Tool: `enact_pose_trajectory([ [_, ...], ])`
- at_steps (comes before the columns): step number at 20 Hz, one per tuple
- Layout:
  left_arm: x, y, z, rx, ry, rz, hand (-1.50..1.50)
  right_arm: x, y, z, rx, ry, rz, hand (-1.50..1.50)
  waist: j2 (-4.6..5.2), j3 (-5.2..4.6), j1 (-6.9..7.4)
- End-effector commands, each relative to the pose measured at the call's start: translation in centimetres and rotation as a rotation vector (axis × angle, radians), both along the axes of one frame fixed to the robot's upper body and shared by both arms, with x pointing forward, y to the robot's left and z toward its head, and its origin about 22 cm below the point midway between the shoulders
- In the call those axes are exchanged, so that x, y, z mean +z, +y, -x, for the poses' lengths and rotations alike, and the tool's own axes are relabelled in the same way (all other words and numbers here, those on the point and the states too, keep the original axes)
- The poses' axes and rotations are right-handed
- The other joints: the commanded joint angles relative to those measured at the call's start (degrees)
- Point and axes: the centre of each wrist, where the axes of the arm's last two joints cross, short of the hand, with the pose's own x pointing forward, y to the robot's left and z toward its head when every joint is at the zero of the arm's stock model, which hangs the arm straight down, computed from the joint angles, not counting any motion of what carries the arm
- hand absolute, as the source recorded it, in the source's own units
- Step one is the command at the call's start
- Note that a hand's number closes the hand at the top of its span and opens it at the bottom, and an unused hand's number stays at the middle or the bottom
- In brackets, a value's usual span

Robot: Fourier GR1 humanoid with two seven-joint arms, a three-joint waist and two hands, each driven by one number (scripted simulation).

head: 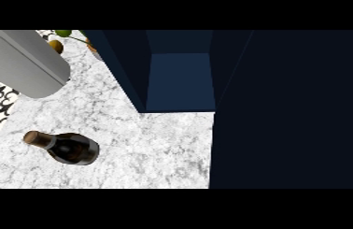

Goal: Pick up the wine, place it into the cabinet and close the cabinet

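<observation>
A dark wine bottle (69, 147) with a brown neck stands on the marble counter (158, 148) at the lower left, seen from above. The dark blue cabinet (179, 78) sits at the back centre with its inside showing. Its open door (283, 111) is a tall dark panel that fills the right side of the view. A grey object (27, 64) crosses the upper left corner. Neither hand shows anywhere in the head view.
Small yellow-green fruits (59, 39) lie at the back left, behind the grey object. A black-and-white patterned surface (5, 102) shows at the left edge. The counter runs past the bottom of the view.
</observation>
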Motion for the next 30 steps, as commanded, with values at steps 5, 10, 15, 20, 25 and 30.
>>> enact_pose_trajectory([
  [5, -3.8, 0.1, -1.9, 0.073, 0.049, -0.059, -1.5, 3.5, 0.0, 3.8, 0.041, -0.074, -0.084, -1.5, 0.31, -0.04, -0.4],
  [10, -5.4, 1.0, -3.7, 0.081, 0.046, -0.128, -1.5, 3.0, -0.4, 3.6, 0.047, -0.068, -0.067, -1.5, 0.32, -0.02, -0.43],
  [15, -8.4, -0.4, -5.4, 0.063, 0.094, -0.149, -1.5, 2.2, -1.3, 2.5, 0.047, -0.082, -0.086, -1.5, 0.34, 0.04, -0.37],
  [20, -13.8, -0.5, -6.8, 0.056, 0.143, -0.155, -1.5, 2.0, -1.3, 3.3, 0.052, -0.076, -0.091, -1.5, 0.34, -0.03, -0.97],
  [25, -16.7, -1.0, -6.8, 0.168, 0.133, -0.206, -1.5, 2.1, -0.8, 3.6, 0.042, -0.08, -0.094, -1.5, 0.31, -0.08, -0.31],
  [30, -18.8, 0.0, -8.5, 0.223, 0.137, -0.222, -1.5, 2.2, -1.4, 4.0, 0.054, -0.075, -0.064, -1.5, 0.35, -0.09, -0.54],
])
